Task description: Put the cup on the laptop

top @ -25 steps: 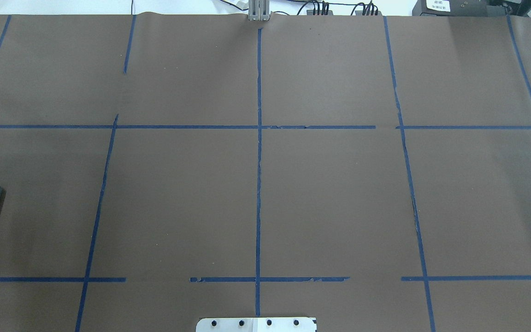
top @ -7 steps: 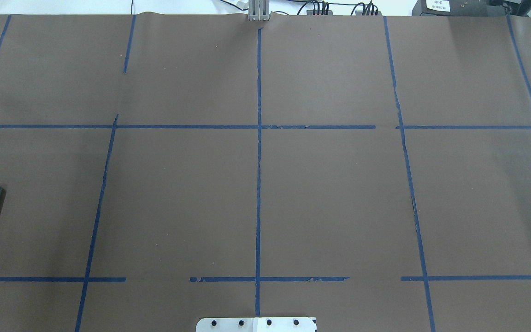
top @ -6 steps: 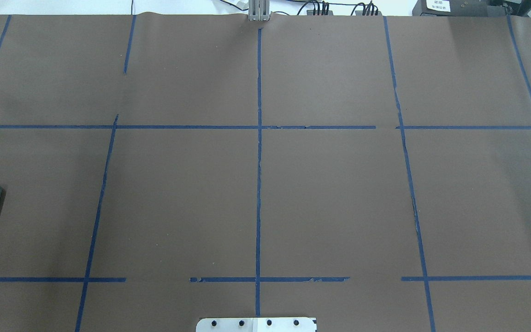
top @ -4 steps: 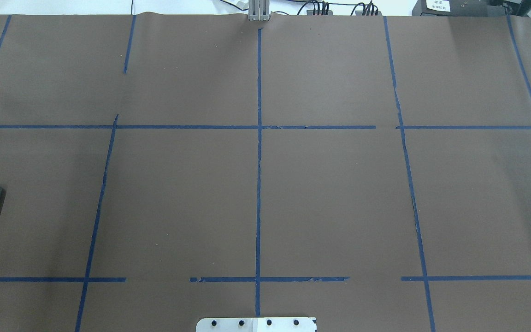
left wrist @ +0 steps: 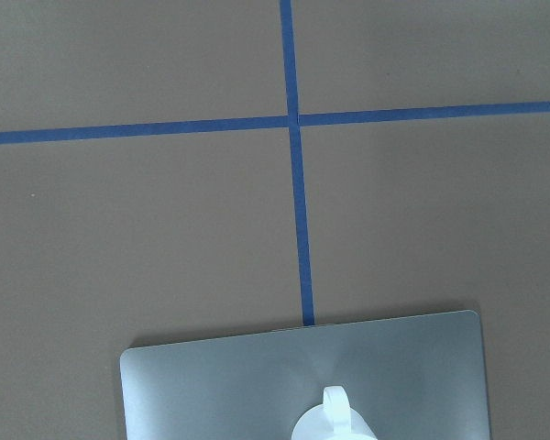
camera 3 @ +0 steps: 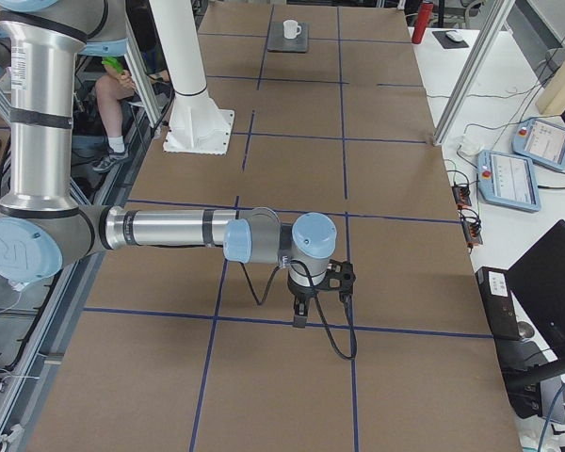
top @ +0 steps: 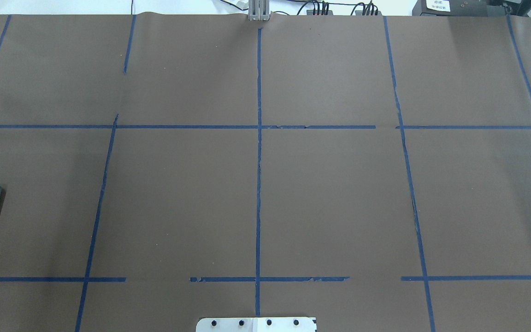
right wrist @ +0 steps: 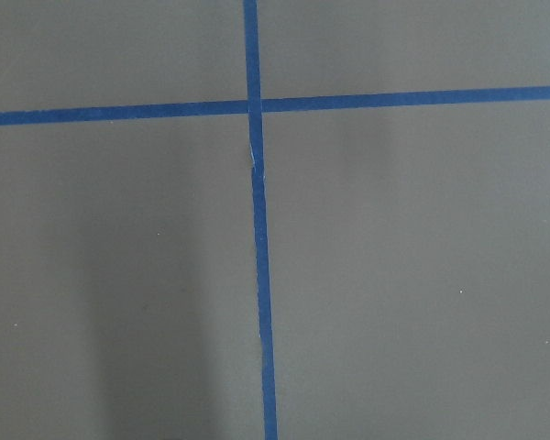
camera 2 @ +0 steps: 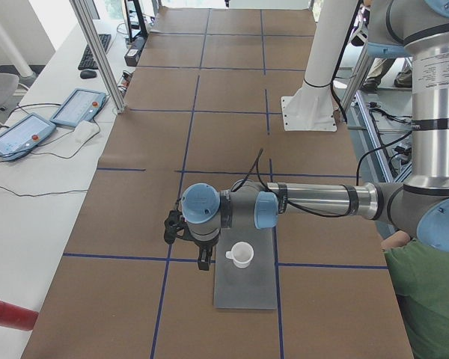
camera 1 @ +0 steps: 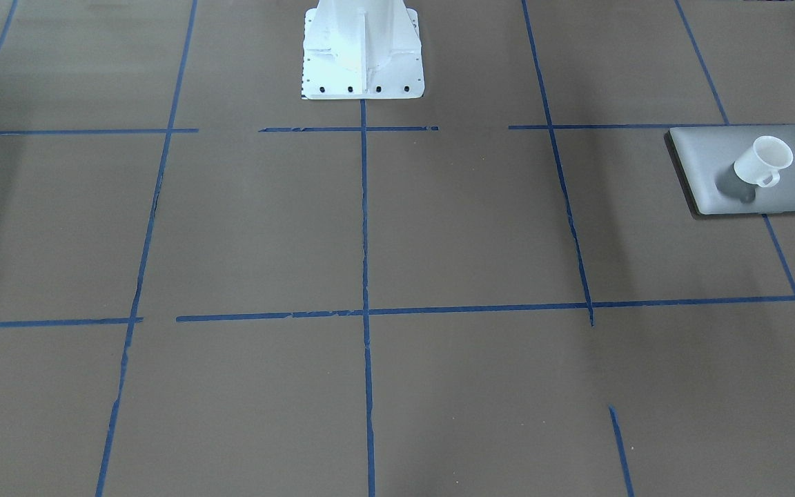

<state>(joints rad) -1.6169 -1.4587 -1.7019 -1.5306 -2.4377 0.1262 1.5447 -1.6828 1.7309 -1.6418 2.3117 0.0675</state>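
The left gripper [camera 2: 203, 259] hangs fingers-down high above the small white translucent plastic cup [camera 2: 242, 254], over the near edge of the flat silver-grey rectangular laptop [camera 2: 245, 293]. It shows only in a side view, so whether its jaws are parted or closed cannot be told; the cup appears to stand free of it. The right gripper [camera 3: 299, 315] points down at bare brown paper near a crossing of blue tape lines [right wrist: 255, 105], well apart from both objects, and its state likewise cannot be told. The cup rests upright on the closed lid, roughly mid-lid, mouth up, its looped handle turned toward the left gripper. The laptop lies flat at the table [top: 339, 207] end on the robot's left, well away from the white pedestal [camera 1: 361, 48]. By this arrangement the placement itself looks complete, and the step in hand is judged to be the retreat. The left arm has already lifted clear of the handle, so that the light cup is neither tipped nor dragged across the smooth lid.
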